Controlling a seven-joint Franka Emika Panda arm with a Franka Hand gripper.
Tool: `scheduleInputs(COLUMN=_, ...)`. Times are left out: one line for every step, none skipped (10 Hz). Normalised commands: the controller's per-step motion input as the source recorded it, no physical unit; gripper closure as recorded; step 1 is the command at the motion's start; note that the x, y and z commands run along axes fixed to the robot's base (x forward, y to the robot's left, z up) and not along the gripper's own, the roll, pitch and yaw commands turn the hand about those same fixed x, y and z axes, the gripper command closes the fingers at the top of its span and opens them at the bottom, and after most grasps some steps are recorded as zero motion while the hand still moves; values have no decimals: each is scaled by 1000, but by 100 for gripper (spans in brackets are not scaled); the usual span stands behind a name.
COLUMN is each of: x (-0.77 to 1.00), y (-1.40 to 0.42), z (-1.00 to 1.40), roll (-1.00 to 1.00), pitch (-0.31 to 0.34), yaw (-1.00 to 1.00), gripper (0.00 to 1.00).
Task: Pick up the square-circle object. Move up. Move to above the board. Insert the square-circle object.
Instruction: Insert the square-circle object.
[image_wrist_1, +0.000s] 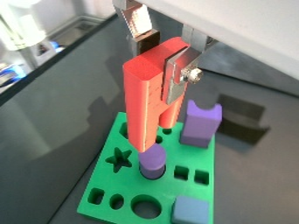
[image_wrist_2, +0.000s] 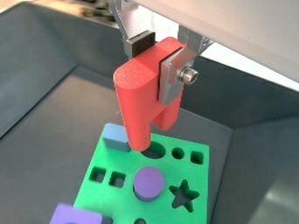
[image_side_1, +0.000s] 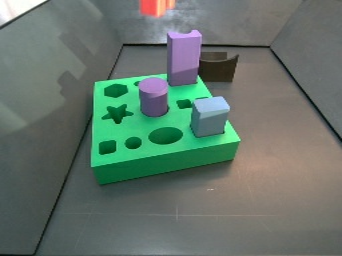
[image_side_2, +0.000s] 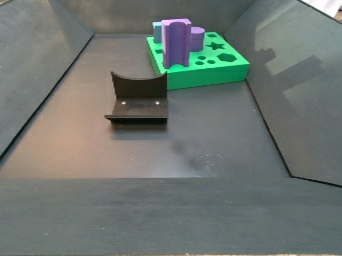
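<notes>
We are holding the square-circle object (image_wrist_1: 146, 96), a tall, narrow red-orange block, clamped between the flat silver fingers (image_wrist_1: 177, 68) of our hand (image_wrist_2: 162, 54), which is hanging high over the board (image_wrist_2: 105, 161), a flat square bright-green slab with shaped cut-out holes. The block's long axis is running downward from the hand, tilted a little in both wrist views, and its lower end is pointing toward the board's middle holes; whether it is lined up with the right one we cannot tell. In a side view only a blurred red patch (image_side_1: 156, 7) is showing at the top edge, so we are judging the block to be well above the board. Already seated in the board are a short purple cylinder (image_side_1: 152, 98), a tall purple block (image_side_1: 183, 57) and a grey-blue cube (image_side_1: 209, 115), all rising above the slab, so the way down is needing care beside the cylinder. The dark fixture (image_side_2: 136, 98) is standing apart from the board on the dark surface (image_side_2: 201, 150), leaving open room around it.
</notes>
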Motion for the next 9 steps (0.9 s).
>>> scheduleInputs(x=-3, y=-377, z=-443, roll=0, pitch=-93, yaw=-826, gripper=100)
scheduleInputs(x=-146, y=-466, z=-631, roll=-21, pitch=-157, yaw=-677, gripper=100)
scheduleInputs(x=-249, y=-489, z=-780, roll=-54, pitch=-210, yaw=-609, gripper=100)
scheduleInputs(x=-214, y=-269, z=-874, roll=-56, pitch=-146, yaw=-754, gripper=100)
scheduleInputs(x=-89, y=0, z=-911, roll=-6, pitch=-90, yaw=-1000, gripper=100)
scheduleInputs(x=-74, y=0, z=-894, roll=0, pitch=-27, yaw=-1000, gripper=100)
scheduleInputs(x=-77, y=0, z=-894, roll=0, pitch=-23, yaw=-1000, gripper=100)
scheduleInputs(x=-114, y=0, z=-991, roll=-16, pitch=-44, yaw=-1000, gripper=100)
scheduleInputs(x=-131, y=0, z=-923, roll=0, pitch=-33, yaw=-1000, gripper=100)
